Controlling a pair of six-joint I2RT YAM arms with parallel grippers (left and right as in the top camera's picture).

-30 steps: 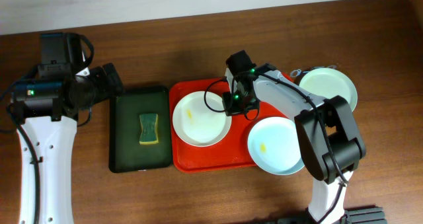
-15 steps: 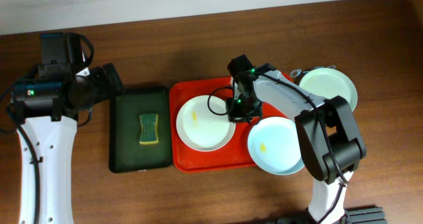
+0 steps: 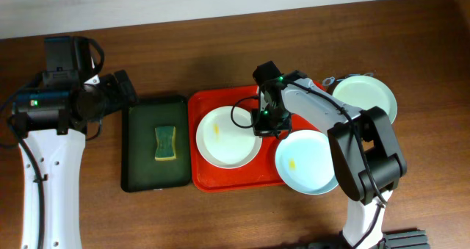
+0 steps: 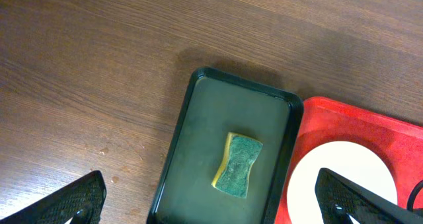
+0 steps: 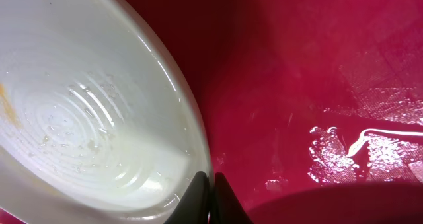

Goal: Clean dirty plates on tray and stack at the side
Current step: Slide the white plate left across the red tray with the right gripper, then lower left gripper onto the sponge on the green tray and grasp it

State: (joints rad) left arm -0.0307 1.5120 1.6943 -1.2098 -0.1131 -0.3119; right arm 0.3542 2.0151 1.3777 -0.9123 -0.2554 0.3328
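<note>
The right gripper (image 5: 207, 186) pinched the right rim of the smeared plate (image 3: 228, 136) lying on the red tray (image 3: 220, 181), probably to steady it for wiping. Left of the tray, the left gripper (image 3: 123, 91) hung with jaws spread wide, near the sponge (image 3: 166, 144), likely so it could pick that up.

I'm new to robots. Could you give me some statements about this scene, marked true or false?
1. The sponge lies in the dark green tray. True.
2. The right end effector pinches the left plate's rim, over the red tray. True.
3. All three plates sit on that tray. False: the far-right plate rests on the table.
4. The left end effector holds the sponge. False: it is open and empty.
</note>
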